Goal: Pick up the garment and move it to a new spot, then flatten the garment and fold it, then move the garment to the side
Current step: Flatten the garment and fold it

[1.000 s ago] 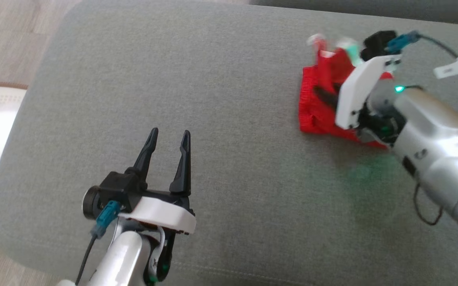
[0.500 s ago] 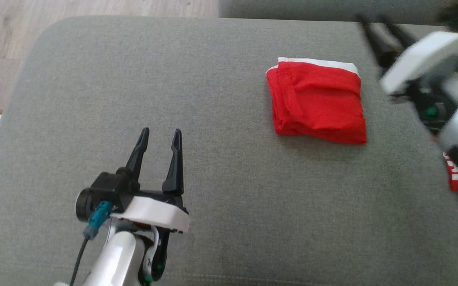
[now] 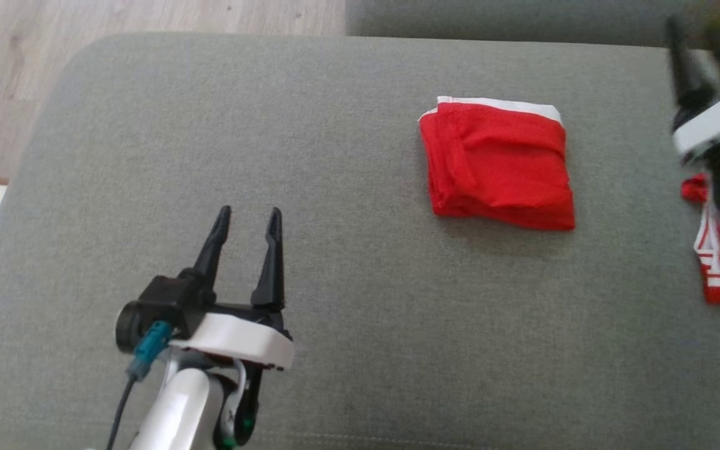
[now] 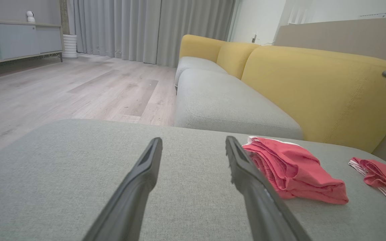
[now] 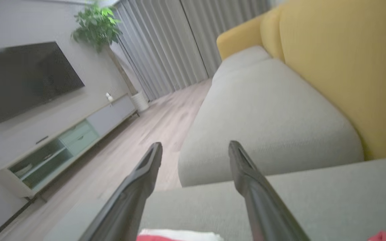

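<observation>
Seemingly midway: one folded, flattened and set aside; one left, still to be folded.
From left: left gripper [image 3: 250, 211] over the grey cushion [image 3: 335, 125], jaws wide and empty; one folded red garment [image 3: 497, 162] lying right of centre; right gripper [image 3: 702, 47] at the far edge, jaws wide too (blurred); one striped red garment [image 3: 719, 262] just below. Two grippers, two garments.
</observation>
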